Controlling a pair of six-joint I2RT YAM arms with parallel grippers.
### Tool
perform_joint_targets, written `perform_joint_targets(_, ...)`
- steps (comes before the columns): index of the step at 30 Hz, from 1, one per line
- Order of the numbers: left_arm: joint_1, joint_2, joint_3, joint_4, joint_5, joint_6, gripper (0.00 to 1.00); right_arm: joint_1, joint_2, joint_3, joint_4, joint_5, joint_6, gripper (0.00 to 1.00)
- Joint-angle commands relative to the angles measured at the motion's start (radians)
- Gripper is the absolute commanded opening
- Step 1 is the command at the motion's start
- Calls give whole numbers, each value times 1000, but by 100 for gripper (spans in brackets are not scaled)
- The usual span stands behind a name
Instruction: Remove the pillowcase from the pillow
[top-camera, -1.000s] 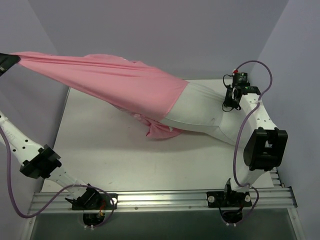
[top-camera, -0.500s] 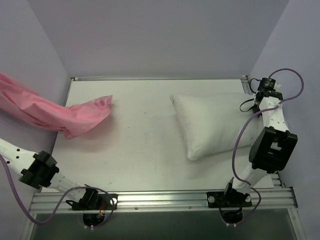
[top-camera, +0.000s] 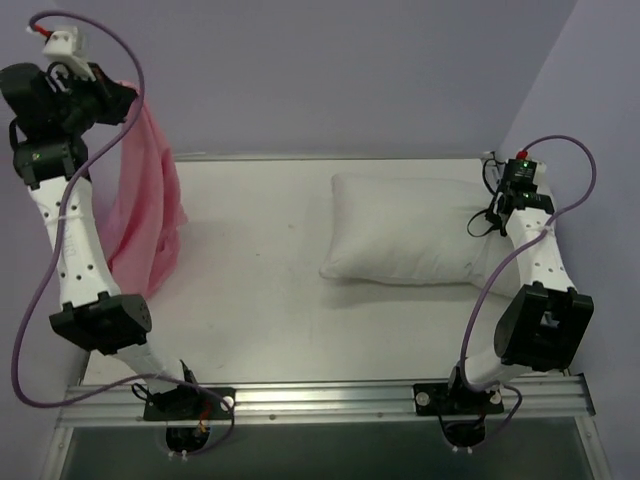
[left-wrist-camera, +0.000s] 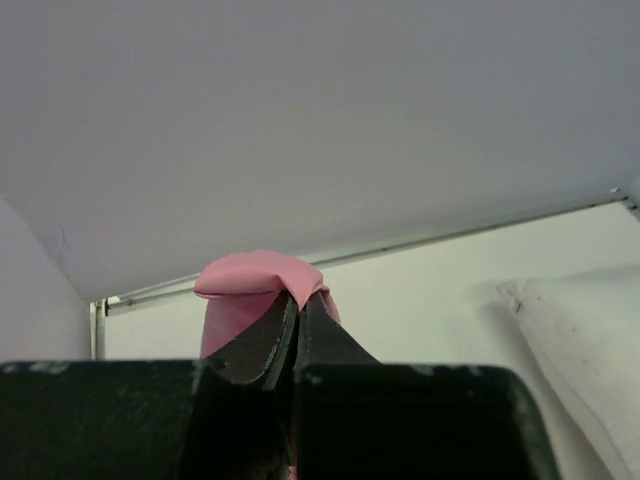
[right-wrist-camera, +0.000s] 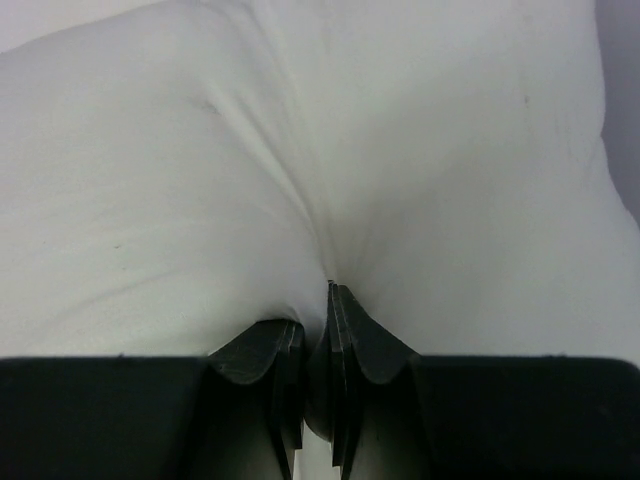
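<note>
The pink pillowcase (top-camera: 140, 215) hangs from my left gripper (top-camera: 128, 92), high at the far left, its lower end draped on the table's left edge. In the left wrist view the gripper (left-wrist-camera: 298, 298) is shut on a fold of the pillowcase (left-wrist-camera: 250, 278). The off-white pillow (top-camera: 405, 243) lies bare on the table at the right, out of the case. My right gripper (top-camera: 484, 222) is at the pillow's right end. In the right wrist view it (right-wrist-camera: 318, 300) is shut, pinching the pillow's fabric (right-wrist-camera: 200, 180).
The white table (top-camera: 260, 310) is boxed in by purple walls at the back and sides. A metal rail (top-camera: 320, 400) with both arm bases runs along the near edge. The left arm's elbow (top-camera: 100, 320) stands over the table's near left corner.
The pillowcase has come off the pillow. My left gripper swung it from far out left up to the back-left, where it hangs down. The pillow settled flat, my right gripper still on it.
</note>
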Motion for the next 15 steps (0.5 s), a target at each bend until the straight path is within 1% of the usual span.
perform_joint_targets(1, -69, 113, 48, -117, -199, 215, 2, 16, -24, 38, 18, -7, 48, 0)
perform_joint_targets(2, -91, 143, 42, -176, -214, 244, 2, 23, -15, 43, 7, -2, 43, 3)
perform_joint_targets(3, -106, 197, 30, -210, -230, 276, 4, 30, -14, 44, 0, -4, 29, 14)
perform_joint_targets(4, -125, 225, 18, -294, -277, 375, 42, 36, -18, 43, -8, -4, 26, 45)
perform_joint_targets(5, -148, 257, 3, -340, -314, 437, 70, 42, -23, 41, -10, -10, 23, 56)
perform_joint_targets(6, -204, 307, -35, -379, -376, 477, 100, 54, -29, 40, -11, -8, 20, 69)
perform_joint_targets(7, -226, 320, -69, -412, -489, 526, 94, 62, -37, 38, -14, -5, 20, 96)
perform_joint_targets(8, -241, 322, -111, -408, -510, 539, 94, 68, -56, 49, -19, -2, 18, 100)
perform_joint_targets(9, -249, 284, -216, -392, -511, 541, 94, 74, -69, 57, -25, 8, 18, 100)
perform_joint_targets(10, -249, 251, -273, -329, -497, 530, 94, 88, -81, 66, -39, 15, 20, 100)
perform_joint_targets(11, -248, 208, -330, -295, -474, 521, 94, 94, -112, 83, -45, 16, 18, 100)
perform_joint_targets(12, -248, 128, -377, -266, -465, 518, 94, 99, -125, 92, -50, 19, 18, 100)
perform_joint_targets(13, -249, 92, -449, -234, -455, 511, 94, 114, -144, 98, -59, 18, 18, 100)
perform_joint_targets(15, -251, 0, -499, -230, -428, 505, 94, 129, -196, 95, -59, 18, 23, 100)
